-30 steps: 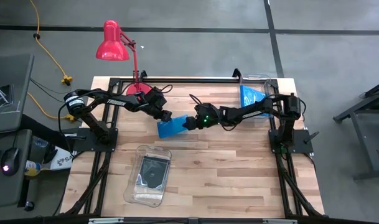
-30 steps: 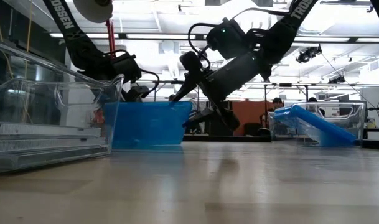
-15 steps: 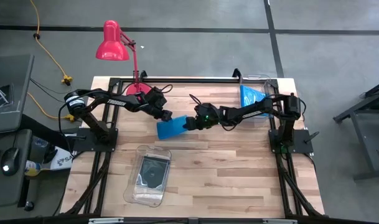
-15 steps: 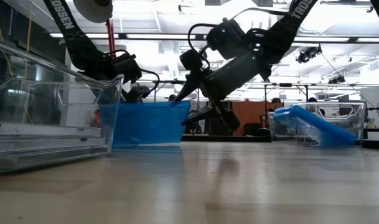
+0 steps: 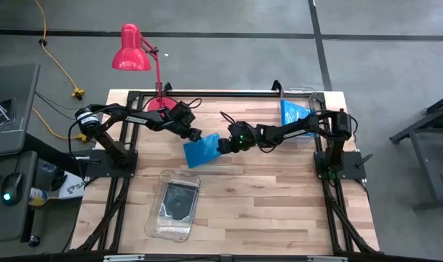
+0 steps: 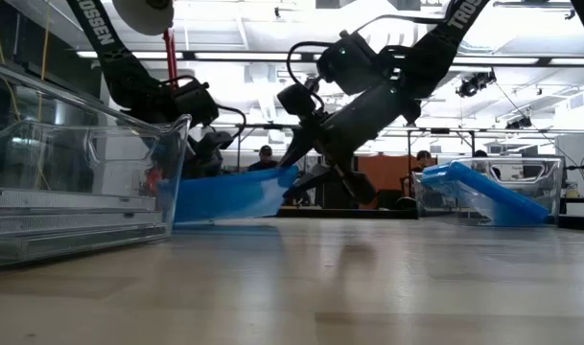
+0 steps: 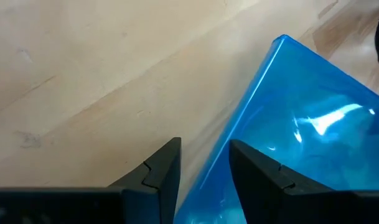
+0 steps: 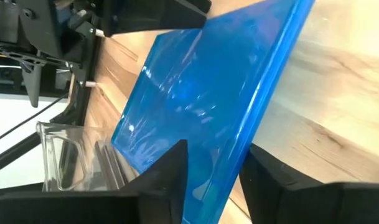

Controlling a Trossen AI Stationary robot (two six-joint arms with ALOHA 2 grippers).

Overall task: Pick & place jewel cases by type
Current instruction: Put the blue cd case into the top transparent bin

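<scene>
Wooden planks make up the bench [image 5: 265, 182], with a red lamp [image 5: 132, 49] at its far edge. At the middle, the right gripper [image 5: 222, 145] is closing its fingers on one edge of a blue jewel case [image 5: 201, 150], which its wrist view shows running between them; the left gripper [image 5: 193, 135] meets the same case from the opposite side, an edge sitting in the narrow gap of its fingers, though whether they actually pinch it I cannot tell. From the low view the case hangs tilted just above the bench, higher at the right gripper's end. Further out, a clear bin [image 5: 302, 109] by the right arm's base already holds blue cases [image 5: 292, 113], and a second clear bin [image 5: 157, 218] on the near left holds a dark case [image 5: 178, 199] showing a disc. Sorting looks well under way, with this blue case probably still to be binned. How many cases each bin holds is hard to make out.
</scene>
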